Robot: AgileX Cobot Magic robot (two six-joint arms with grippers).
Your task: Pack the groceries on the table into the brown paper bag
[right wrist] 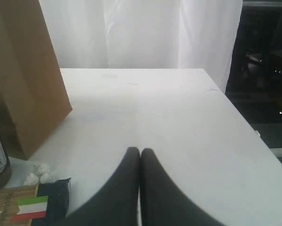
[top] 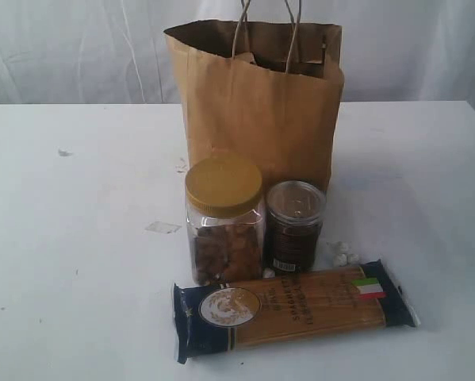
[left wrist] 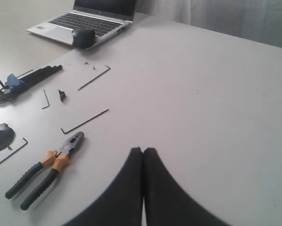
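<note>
The brown paper bag [top: 257, 103] stands open at the back middle of the white table [top: 70, 262]. In front of it stand the gold-lidded clear jar [top: 224, 218] and, touching it, the smaller dark jar [top: 294, 226]. The long navy-ended spaghetti pack [top: 293, 308] lies flat nearest the front edge. No arm shows in the exterior view. My left gripper [left wrist: 143, 150] is shut and empty over bare table, away from the groceries. Also shut and empty, my right gripper [right wrist: 140, 150] is beside the spaghetti pack's end [right wrist: 30, 205] and the bag [right wrist: 25, 70]. The pouch, bottle and carton are out of view.
Tiny white pellets [top: 344, 254] lie right of the dark jar. The left wrist view shows pliers [left wrist: 46, 167], hex keys [left wrist: 18, 82], a laptop [left wrist: 84, 19] and a mouse [left wrist: 83, 36]. The table's right edge [right wrist: 244, 122] drops off beside my right gripper.
</note>
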